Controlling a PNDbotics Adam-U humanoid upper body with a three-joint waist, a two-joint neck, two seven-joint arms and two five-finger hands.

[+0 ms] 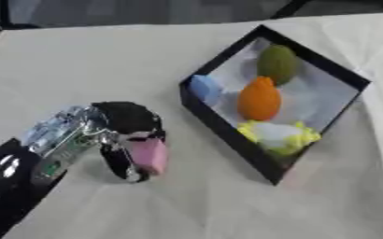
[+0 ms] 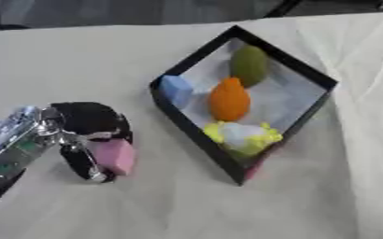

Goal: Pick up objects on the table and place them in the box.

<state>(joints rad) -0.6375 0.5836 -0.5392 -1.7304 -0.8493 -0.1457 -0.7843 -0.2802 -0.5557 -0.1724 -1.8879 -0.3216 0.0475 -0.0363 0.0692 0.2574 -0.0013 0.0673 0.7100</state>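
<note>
Left hand (image 1: 121, 135) low over table (image 1: 96, 60), fingers curled round pink block (image 1: 150, 155), block at fingertips, just left of box (image 1: 227, 128). Right hand out of view. Box already holds blue piece (image 1: 204, 88), orange egg shape (image 1: 259, 99), green egg shape (image 1: 276, 64), yellow-white item (image 1: 278, 135). Step: pink block gripped, likely lift and carry phase. Next move calls for raising block over near wall, then release in free spot inside

Box (image 1: 227, 128) sits right of centre on the table (image 1: 96, 60), turned cornerwise. Inside: block (image 1: 204, 88) at left corner, egg-shaped item (image 1: 276, 64) far, another (image 1: 258, 99) mid, lumpy item (image 1: 278, 136) near. Left hand (image 1: 125, 126) left of box, holding a block (image 1: 150, 155).
</note>
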